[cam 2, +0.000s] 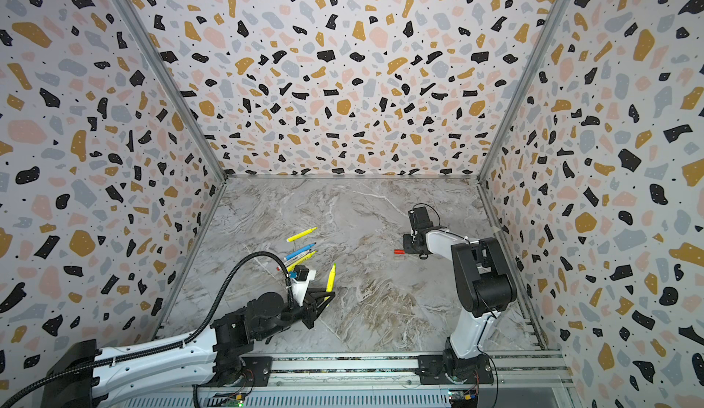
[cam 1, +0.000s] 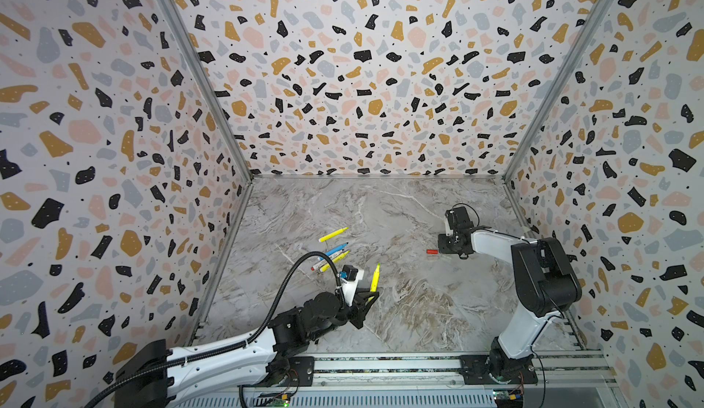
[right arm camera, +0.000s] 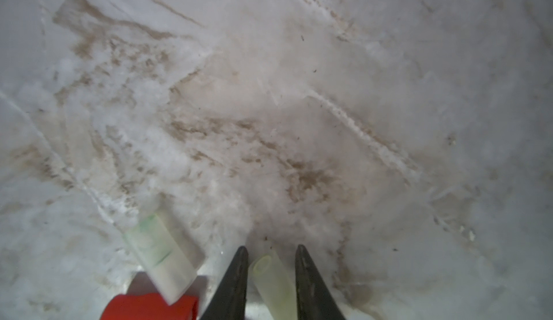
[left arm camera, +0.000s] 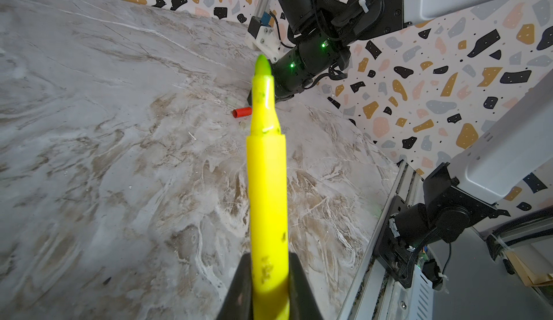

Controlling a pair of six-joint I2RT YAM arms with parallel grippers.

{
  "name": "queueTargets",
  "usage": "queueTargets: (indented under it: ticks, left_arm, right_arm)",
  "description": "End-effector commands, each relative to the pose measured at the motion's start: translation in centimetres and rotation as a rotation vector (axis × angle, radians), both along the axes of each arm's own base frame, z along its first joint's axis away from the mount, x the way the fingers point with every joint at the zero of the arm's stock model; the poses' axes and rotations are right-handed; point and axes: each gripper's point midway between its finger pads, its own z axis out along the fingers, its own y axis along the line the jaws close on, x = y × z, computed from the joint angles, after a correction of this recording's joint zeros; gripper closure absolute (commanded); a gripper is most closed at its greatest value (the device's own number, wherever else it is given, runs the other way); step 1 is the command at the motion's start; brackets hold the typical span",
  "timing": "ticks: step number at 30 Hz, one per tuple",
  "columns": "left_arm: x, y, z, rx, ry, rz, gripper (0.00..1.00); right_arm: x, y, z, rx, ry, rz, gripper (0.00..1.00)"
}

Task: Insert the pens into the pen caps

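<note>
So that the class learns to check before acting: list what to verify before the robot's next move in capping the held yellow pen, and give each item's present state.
1. The left tool is clamped on the yellow pen: ok.
2. The pen's tip is bare and points away from that tool: ok.
3. The right tool straddles the clear cap: ok.
4. The grip on that cap is firm: not ok, the jaws are still part open.
5. The red cap and the green-marked cap lie outside the jaws: ok.
6. The pen tip is lined up with the cap's open end: not ok, the tools are far apart.
</note>
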Motion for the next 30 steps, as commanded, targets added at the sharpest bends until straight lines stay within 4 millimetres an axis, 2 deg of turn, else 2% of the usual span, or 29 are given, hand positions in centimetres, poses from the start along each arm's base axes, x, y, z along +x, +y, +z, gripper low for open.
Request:
queueTargets:
  ticks: [1,12,19,23,30]
  left_arm:
    - [0.1,0.3,0.5,-0.023,-0.02,0.011,1.0]
    - [0.0,1.0,0.4,-0.02,-0.018,0.025,0.97]
    - [0.1,0.7,0.5,-0.016,-0.016,0.02,0.97]
    - [0.1,0.6,0.6,-0.015,-0.016,0.02,0.96]
    - [0.1,0.6,0.6,-0.014,-0.014,0.02,0.95]
  right_arm:
    - [-1.4,-1.0,-0.2,-0.035,0.035,-0.044,0.72]
    - [-2.2,-1.7,-0.1,-0.055,0.04,-0.073,0.69]
    - [-2.6,-1.4,-0.3,-0.045,0.046,-0.061,0.7]
    - [-2.6,-1.5,-0.1,-0.048,0.038,-0.068,0.61]
    - [-2.8,-1.9,0.6,-0.057,0.023,-0.076,0.59]
